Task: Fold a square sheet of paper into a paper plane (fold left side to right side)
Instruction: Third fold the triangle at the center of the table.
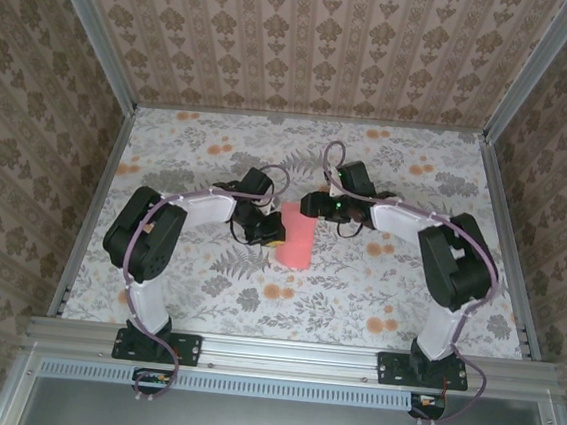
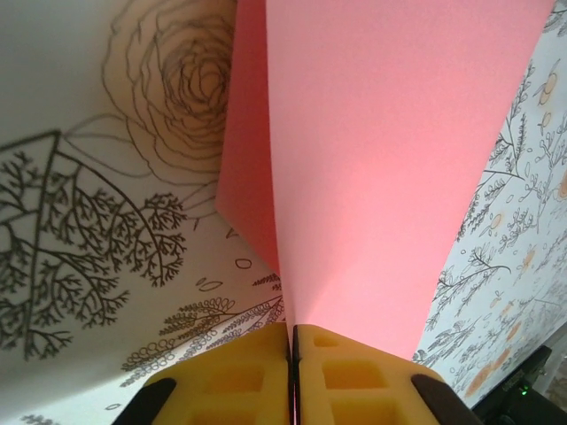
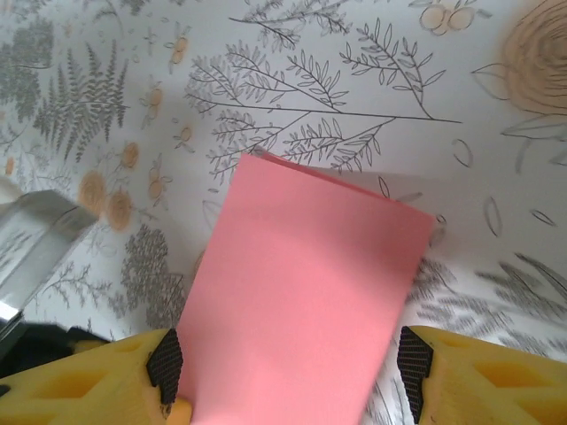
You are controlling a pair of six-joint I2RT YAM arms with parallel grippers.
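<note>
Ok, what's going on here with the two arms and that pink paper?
Two robot arms are folding a thin salmon-pink sheet of paper on a floral-patterned table. The sheet is already doubled over into a narrow rectangle. The left gripper is shut on one edge of it, jaws pressed together. The right gripper is open, its jaws either side of the paper, not gripping it.

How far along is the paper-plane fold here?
Done: the paper looks folded in half, two layers showing at one edge. In hand: the left end effector is shut on it; the right end effector stands open astride it. To do: the slanted folds; no point shows yet.
</note>
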